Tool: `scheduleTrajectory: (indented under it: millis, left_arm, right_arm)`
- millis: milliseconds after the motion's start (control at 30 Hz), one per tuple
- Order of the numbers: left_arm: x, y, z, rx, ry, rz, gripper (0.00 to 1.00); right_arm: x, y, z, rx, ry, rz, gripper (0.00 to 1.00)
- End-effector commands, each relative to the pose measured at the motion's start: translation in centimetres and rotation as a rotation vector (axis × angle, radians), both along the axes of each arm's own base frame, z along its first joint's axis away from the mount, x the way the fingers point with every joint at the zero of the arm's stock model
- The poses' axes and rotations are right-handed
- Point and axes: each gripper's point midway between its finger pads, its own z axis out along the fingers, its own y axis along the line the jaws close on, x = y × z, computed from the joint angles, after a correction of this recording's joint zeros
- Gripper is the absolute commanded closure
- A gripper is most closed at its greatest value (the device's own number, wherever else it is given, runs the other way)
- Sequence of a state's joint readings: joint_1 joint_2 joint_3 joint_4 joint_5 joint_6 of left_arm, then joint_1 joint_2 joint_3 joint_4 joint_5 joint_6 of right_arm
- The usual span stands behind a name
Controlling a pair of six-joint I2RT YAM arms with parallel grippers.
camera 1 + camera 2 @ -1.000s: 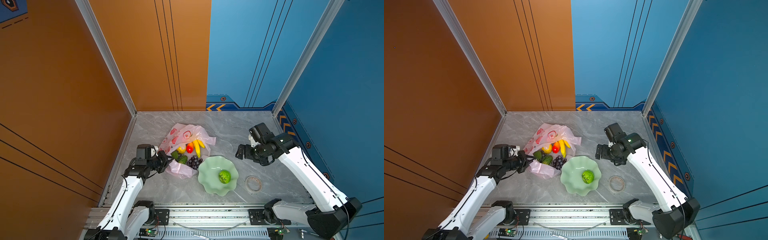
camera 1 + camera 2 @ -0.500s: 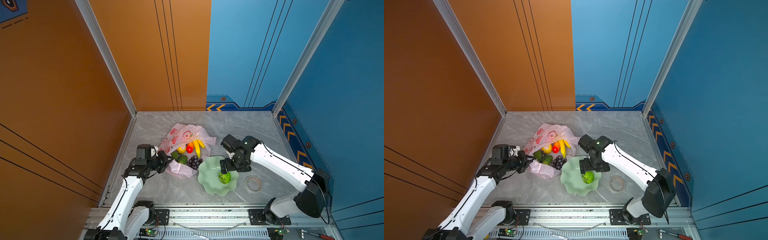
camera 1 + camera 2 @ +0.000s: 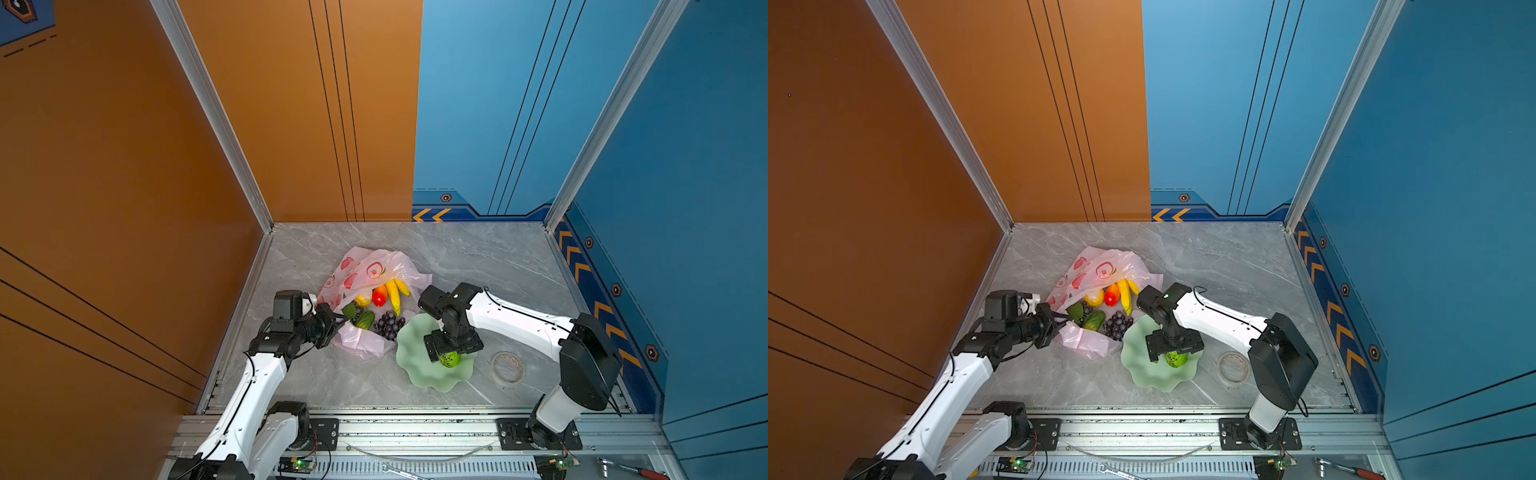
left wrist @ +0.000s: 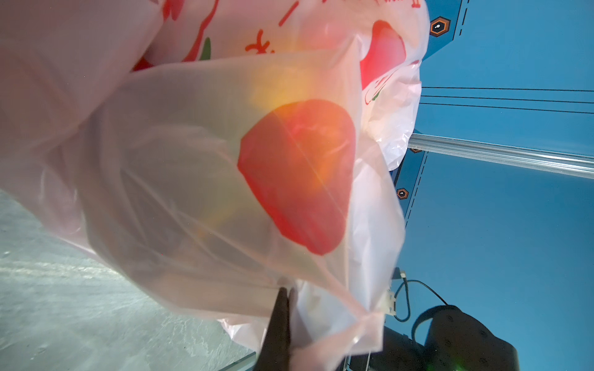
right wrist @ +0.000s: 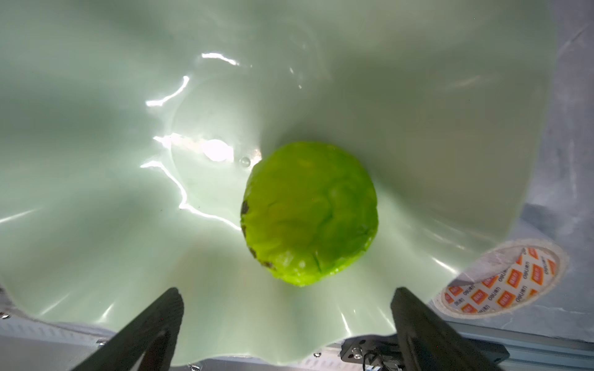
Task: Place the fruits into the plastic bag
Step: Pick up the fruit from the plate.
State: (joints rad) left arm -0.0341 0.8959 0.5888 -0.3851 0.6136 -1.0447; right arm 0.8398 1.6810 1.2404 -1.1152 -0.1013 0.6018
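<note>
Right tool (image 5: 286, 294) hangs released, jaws wide, over the small green ball (image 5: 308, 213) lying in the plate (image 5: 96, 112). Ball judged light, wrinkled, possibly soft and slippery; grip it gently across its middle. Left tool (image 4: 284, 308) is clenched on the plastic bag (image 3: 365, 270) rim, beside the plate.

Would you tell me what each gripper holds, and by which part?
Left gripper pinches the plastic bag by its edge; right gripper, open, holds nothing.
</note>
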Motion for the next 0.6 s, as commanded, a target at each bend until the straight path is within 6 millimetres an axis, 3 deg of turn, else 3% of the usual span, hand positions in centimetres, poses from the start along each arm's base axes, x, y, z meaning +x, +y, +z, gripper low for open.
scheduleTrajectory:
  millis: [0,567]
  left_arm:
    - [-0.5,-0.1,-0.4,0.010,0.005,-0.010,1.00]
    - [-0.5,0.0,-0.3,0.014,0.006,-0.004,1.00]
  right_arm:
    - [0.5,-0.3,-1.2,-0.040,-0.020,0.027,0.03]
    - [1.7,-0.2,-3.1,-0.100,-0.024,0.060,0.18]
